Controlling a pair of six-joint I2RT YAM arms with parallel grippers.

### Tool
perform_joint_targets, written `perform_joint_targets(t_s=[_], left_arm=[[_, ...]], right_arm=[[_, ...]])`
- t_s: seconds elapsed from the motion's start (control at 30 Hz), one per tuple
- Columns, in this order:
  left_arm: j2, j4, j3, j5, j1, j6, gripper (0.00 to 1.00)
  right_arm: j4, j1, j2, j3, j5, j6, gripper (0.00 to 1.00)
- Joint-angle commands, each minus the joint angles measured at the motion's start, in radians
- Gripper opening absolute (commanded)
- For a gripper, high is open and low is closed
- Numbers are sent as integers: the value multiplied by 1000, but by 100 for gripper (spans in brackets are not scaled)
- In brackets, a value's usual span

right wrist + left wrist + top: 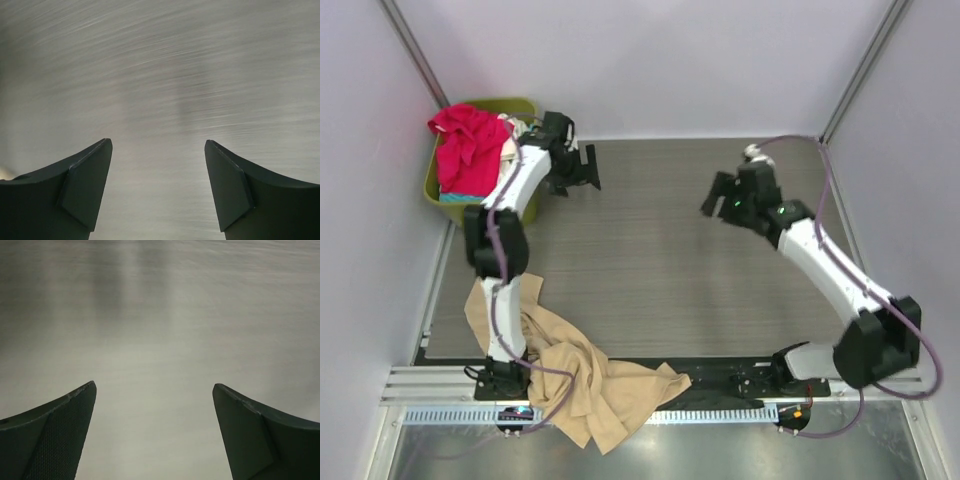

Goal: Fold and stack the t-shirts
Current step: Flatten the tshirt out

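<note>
I see a grey wood-grain tabletop [660, 260], pale walls [650, 60] on three sides, metal posts [416, 50] at its far corners, and a slotted rail [720, 413] along its near edge.

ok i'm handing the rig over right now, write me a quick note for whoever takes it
Left gripper: fingers open, empty, over bare table beside the basket.
Right gripper: fingers open, empty, over the far right of the table.
Tan t-shirt: crumpled at the near edge, draped around the left arm's base and over the rail.
Pink-red t-shirt: heaped on top in the basket, far left corner, more cloth under it.
Done: nothing folded or stacked.
Left: spread and fold the tan one, then each from the basket, and stack.
</note>
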Motion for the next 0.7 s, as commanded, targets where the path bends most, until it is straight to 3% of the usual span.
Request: perform_joint_targets(t_s=[0.0,0.1,0.2,0.33,0.5,0.67], left_arm=[[-517,33,-71,-88,-17,-18,100],[-766,78,-301,-173,-25,-29,100],[-979,104,-483,-242,-26,-23,100],[-1196,93,-663,-361,-26,-8,100],[-1447,130,-853,-477,-26,6,100],[-1535,171,-993,-550,-25,17,100]], right_arm=[[118,242,-168,-103,-70,35,81],[197,489,-219,-238,-114,100,81],[225,772,-217,-284,-50,101,79],[292,971,-201,-359,-124,142,72],[346,1206,-40,-326,-123,147,64],[386,1424,102,-258,-108,179,58]])
